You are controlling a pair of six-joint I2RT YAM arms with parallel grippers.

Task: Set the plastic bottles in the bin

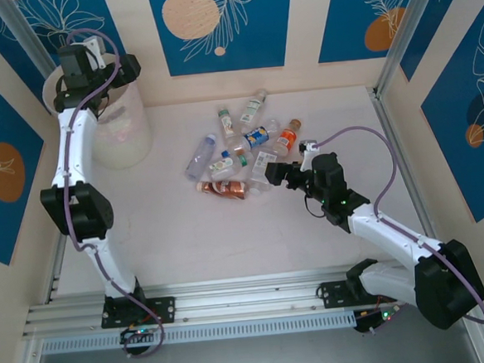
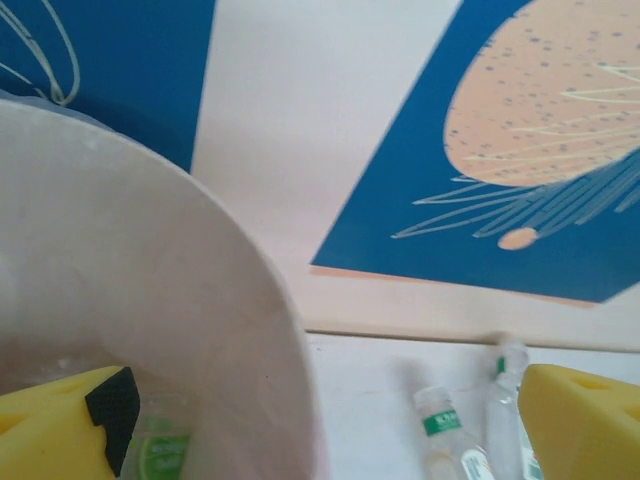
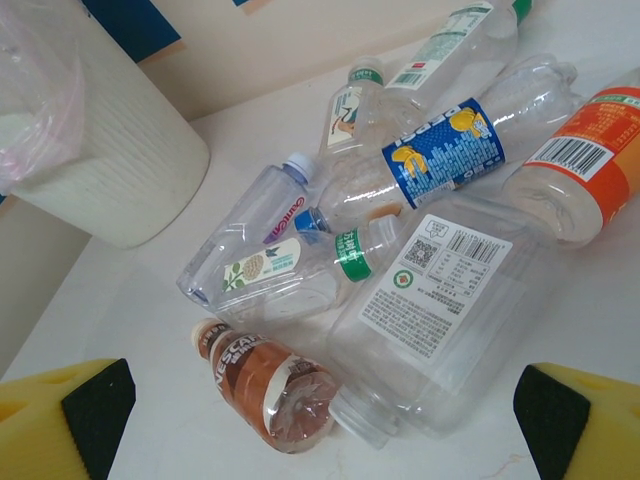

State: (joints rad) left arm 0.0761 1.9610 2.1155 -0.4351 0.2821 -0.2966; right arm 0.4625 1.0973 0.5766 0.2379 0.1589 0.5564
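The bin (image 1: 122,127) stood in the far left corner of the counter (image 1: 188,243). The left pincer (image 2: 325,412) hung over the bin's rim. Its yellow fingers (image 2: 60,425) were wide apart and held nothing. Down in the bin there was something with a green label (image 2: 160,452), maybe a bottle, but it was too blurry to be sure.

The bottles (image 1: 240,152) lay in a heap near the middle of the counter, a bit toward the far edge. The right pincer (image 3: 322,405) hung well above the counter beside the heap, on the side of the right edge. It too was wide apart and empty. Closest to it, a brown bottle (image 3: 265,385) touched a big clear bottle (image 3: 440,300). Behind those lay a blue-label bottle (image 3: 445,155) and an orange bottle (image 3: 590,165).
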